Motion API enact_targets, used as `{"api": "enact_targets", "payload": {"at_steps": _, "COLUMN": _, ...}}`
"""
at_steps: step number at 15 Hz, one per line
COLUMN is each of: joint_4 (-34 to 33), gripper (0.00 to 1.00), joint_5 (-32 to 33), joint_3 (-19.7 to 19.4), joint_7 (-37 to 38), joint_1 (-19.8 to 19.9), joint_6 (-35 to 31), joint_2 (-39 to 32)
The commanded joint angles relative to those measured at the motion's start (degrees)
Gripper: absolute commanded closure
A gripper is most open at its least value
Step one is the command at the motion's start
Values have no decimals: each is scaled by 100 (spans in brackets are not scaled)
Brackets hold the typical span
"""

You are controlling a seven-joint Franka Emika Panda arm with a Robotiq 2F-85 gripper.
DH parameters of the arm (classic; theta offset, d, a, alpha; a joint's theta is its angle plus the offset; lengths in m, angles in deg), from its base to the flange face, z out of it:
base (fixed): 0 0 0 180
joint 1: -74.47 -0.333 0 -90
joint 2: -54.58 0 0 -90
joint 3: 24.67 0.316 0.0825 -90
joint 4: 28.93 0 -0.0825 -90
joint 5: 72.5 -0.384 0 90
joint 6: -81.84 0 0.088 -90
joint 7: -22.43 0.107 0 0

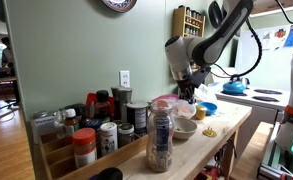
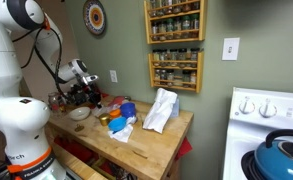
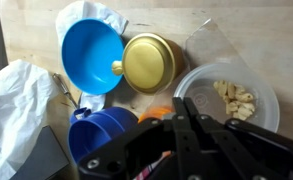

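Observation:
My gripper (image 3: 183,106) is shut, its two black fingers pressed together with a thin plastic rim between them. It hangs above a wooden counter (image 3: 166,22), holding up by its edge a clear plastic container (image 3: 231,100) with pale food pieces. Just beyond the fingertips lie a gold round pot (image 3: 151,62) and a blue funnel-shaped bowl (image 3: 91,55). A blue cup (image 3: 106,135) and something orange (image 3: 158,114) sit next to the fingers. In both exterior views the gripper (image 1: 189,90) (image 2: 86,93) hovers low over the cluttered counter.
A white crumpled bag (image 3: 16,100) (image 2: 161,110) lies on the counter. A clear jar (image 1: 161,140) and several spice containers (image 1: 96,120) stand at one end. Spice racks (image 2: 174,40) hang on the wall. A stove with a blue kettle (image 2: 286,155) stands beside the counter.

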Motion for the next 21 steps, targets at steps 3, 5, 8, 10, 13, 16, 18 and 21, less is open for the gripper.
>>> {"api": "enact_targets", "payload": {"at_steps": 3, "joint_4": 311, "gripper": 99, "joint_5": -873, "joint_3": -135, "joint_7": -1224, "joint_1": 196, "joint_6": -312, "joint_2": 202}}
{"api": "enact_targets", "payload": {"at_steps": 5, "joint_4": 306, "gripper": 99, "joint_5": -1127, "joint_3": -144, "joint_7": -1622, "joint_1": 201, "joint_6": -343, "joint_2": 113}}
{"api": "enact_targets", "payload": {"at_steps": 8, "joint_4": 312, "gripper": 99, "joint_5": -1468, "joint_3": -158, "joint_7": -2145, "joint_1": 203, "joint_6": -347, "joint_2": 47}}
{"api": "enact_targets", "payload": {"at_steps": 10, "joint_4": 308, "gripper": 99, "joint_5": -1693, "joint_3": -172, "joint_7": -2486, "joint_1": 216, "joint_6": -332, "joint_2": 41}}
{"api": "enact_targets", "payload": {"at_steps": 13, "joint_4": 289, "gripper": 71, "joint_5": -1783, "joint_3": -195, "joint_7": -2596, "joint_1": 207, "joint_6": -242, "joint_2": 29}}
{"api": "enact_targets", "payload": {"at_steps": 16, "joint_4": 367, "gripper": 50, "joint_5": -1641, "joint_3": -207, "joint_7": -2324, "joint_1": 181, "joint_6": -342, "joint_2": 229}}
{"api": "enact_targets", "payload": {"at_steps": 18, "joint_4": 418, "gripper": 35, "joint_5": -1602, "joint_3": -182, "joint_7": -2316, "joint_1": 163, "joint_6": -314, "joint_2": 435}}
{"api": "enact_targets", "payload": {"at_steps": 21, "joint_4": 433, "gripper": 13, "joint_5": -1790, "joint_3": -143, "joint_7": -2424, "joint_1": 175, "joint_6": -179, "joint_2": 758}}
